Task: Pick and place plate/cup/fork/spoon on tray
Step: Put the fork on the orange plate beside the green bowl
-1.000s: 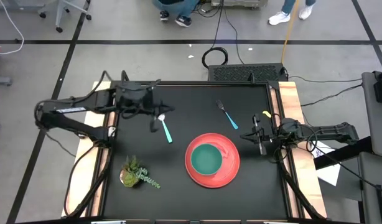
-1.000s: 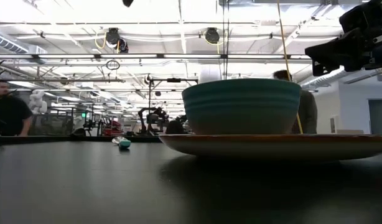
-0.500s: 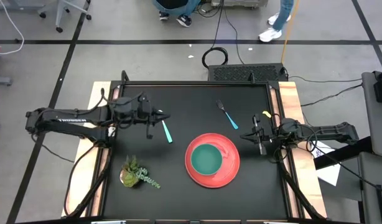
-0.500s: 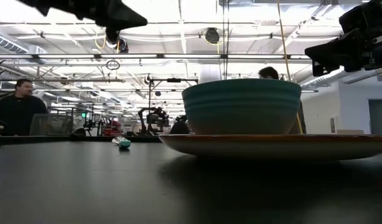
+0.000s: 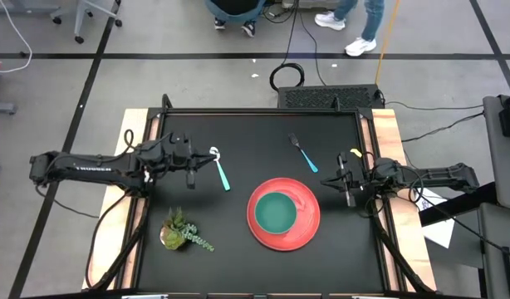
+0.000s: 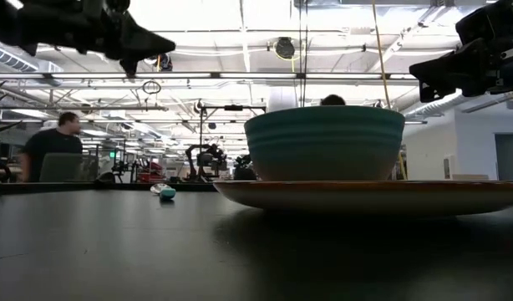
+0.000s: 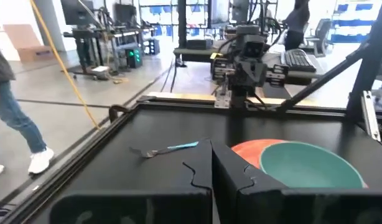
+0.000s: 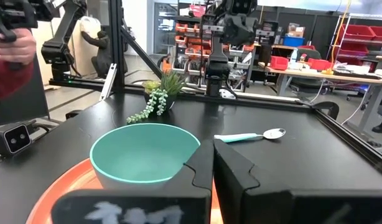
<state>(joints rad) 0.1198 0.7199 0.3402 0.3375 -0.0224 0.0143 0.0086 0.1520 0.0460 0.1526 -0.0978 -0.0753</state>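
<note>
The coral-red plate [image 5: 305, 235] lies on the black table right of centre, and the teal-green cup [image 5: 276, 213] stands upright in it. The spoon [image 5: 219, 170] lies flat left of the plate, its head toward the far edge. The fork [image 5: 303, 154] lies flat beyond the plate. My left gripper [image 5: 193, 168] hangs shut and empty above the table just left of the spoon; it also shows in the low view [image 6: 148, 42]. My right gripper [image 5: 347, 189] waits shut and empty at the plate's right. The cup [image 8: 144, 155] and spoon [image 8: 250, 136] show in the right wrist view, the fork [image 7: 166, 149] in the left.
A small potted plant [image 5: 182, 232] lies at the near left of the table. Wooden rails [image 5: 386, 141] run along the left and right edges. People move in the room beyond the far edge. Bare table lies between the spoon and the fork.
My left gripper has drawn back from over the spoon's head toward the table's left edge and come lower, its arm swinging toward the near side. The spoon lies where it was. A person walks past beyond the far edge.
</note>
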